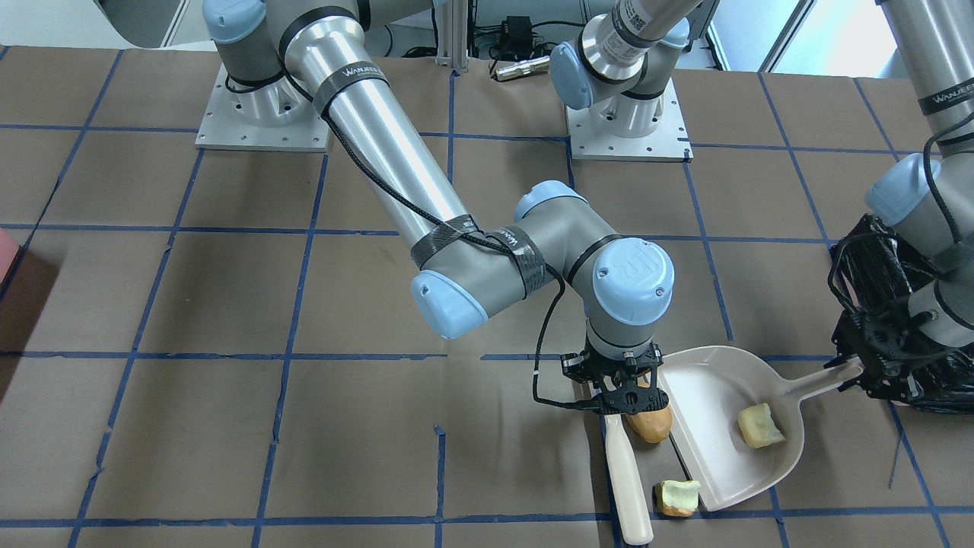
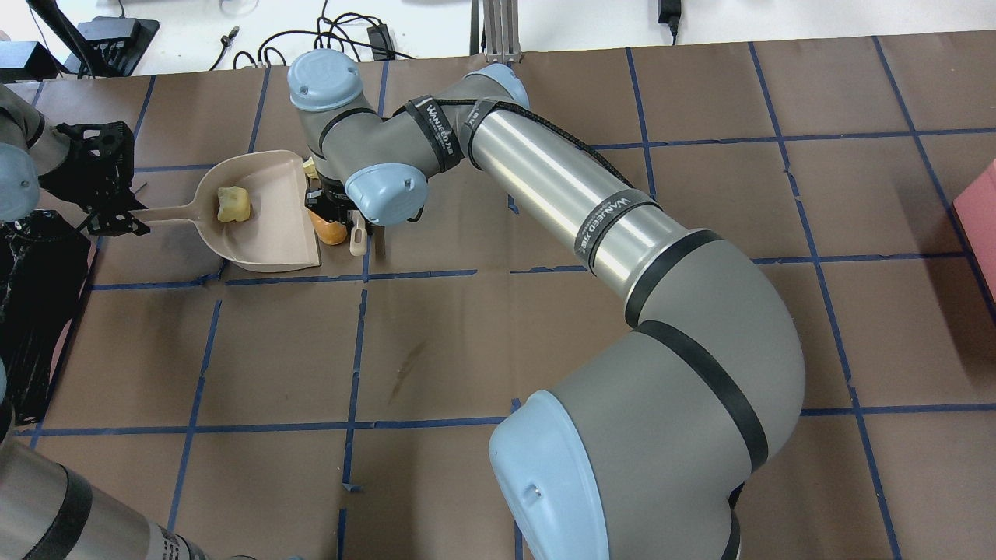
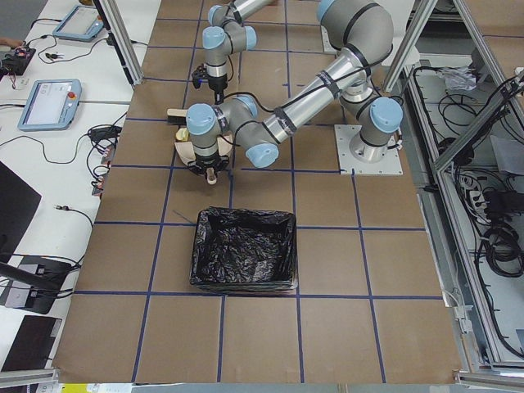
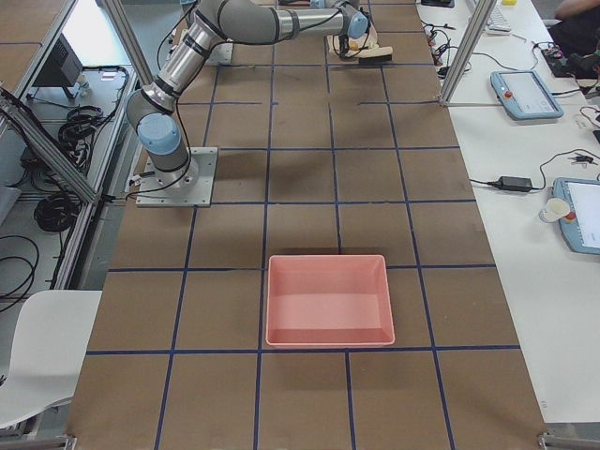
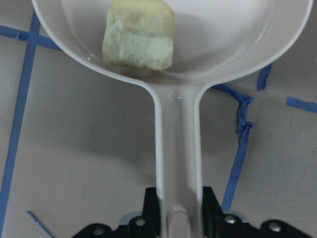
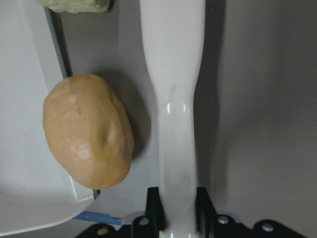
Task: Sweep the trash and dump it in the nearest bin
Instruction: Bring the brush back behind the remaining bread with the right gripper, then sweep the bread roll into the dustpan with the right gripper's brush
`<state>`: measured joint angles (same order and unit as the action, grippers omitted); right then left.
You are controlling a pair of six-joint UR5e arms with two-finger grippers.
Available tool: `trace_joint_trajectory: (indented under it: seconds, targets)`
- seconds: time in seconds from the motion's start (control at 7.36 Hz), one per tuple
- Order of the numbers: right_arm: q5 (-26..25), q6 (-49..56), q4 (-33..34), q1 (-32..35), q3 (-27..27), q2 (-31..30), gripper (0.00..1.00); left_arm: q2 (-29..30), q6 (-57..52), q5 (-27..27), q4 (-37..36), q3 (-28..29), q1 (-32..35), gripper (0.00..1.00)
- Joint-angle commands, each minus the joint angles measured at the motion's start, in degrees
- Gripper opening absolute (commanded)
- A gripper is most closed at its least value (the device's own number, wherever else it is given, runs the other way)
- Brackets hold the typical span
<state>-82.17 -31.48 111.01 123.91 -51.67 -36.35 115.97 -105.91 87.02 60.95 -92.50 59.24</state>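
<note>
In the front-facing view you see the right gripper point(image 1: 618, 396) clamped on the upper end of a white handle point(image 1: 630, 479) that runs toward 6 o'clock; the tan potato-shaped lump point(image 1: 649, 423) lies on the table point(image 1: 228, 304) at the handle's 3 o'clock, against the lip of the white dustpan point(image 1: 711, 396); a pale yellow chunk point(image 1: 759, 426) sits inside the pan, and a pale green bitten piece point(image 1: 677, 498) lies outside it, near the pan's 7 o'clock corner; at 3 o'clock the left gripper point(image 1: 854, 373) pinches the tip of the pan's handle. From overhead you find the pan at 10 o'clock with the chunk in it, the lump between pan and white handle, and the black-bagged bin point(image 2: 43, 327) at 9 o'clock, just beside the left gripper. The left side view shows you the bin's open mouth at centre, with both grippers and the pan near its 11 o'clock. The right side view shows you a pink tray point(image 4: 328, 300) at 6 o'clock, well apart from the arms at 12 o'clock. In the left wrist view the fingers point(image 5: 151, 208) press both sides of the pan's handle; the chunk lies at 12 o'clock. In the right wrist view the fingers point(image 6: 152, 201) squeeze the white handle at 6 o'clock; the lump sits at 9 o'clock, touching the pan's edge.
</note>
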Motion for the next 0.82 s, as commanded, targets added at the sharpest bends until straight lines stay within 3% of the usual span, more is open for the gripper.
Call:
trace_joint_trajectory:
  seconds: [0.0,0.68]
  targets:
    - [0.2,-2.1,0.2,1.9,0.0,0.4,0.26,0.4,0.1,0.0,0.0,0.0,0.0,0.01]
    - [1.1,-14.0,2.6,10.8,0.3,1.6,0.26,0.5,0.1,0.0,0.1,0.0,0.0,0.01]
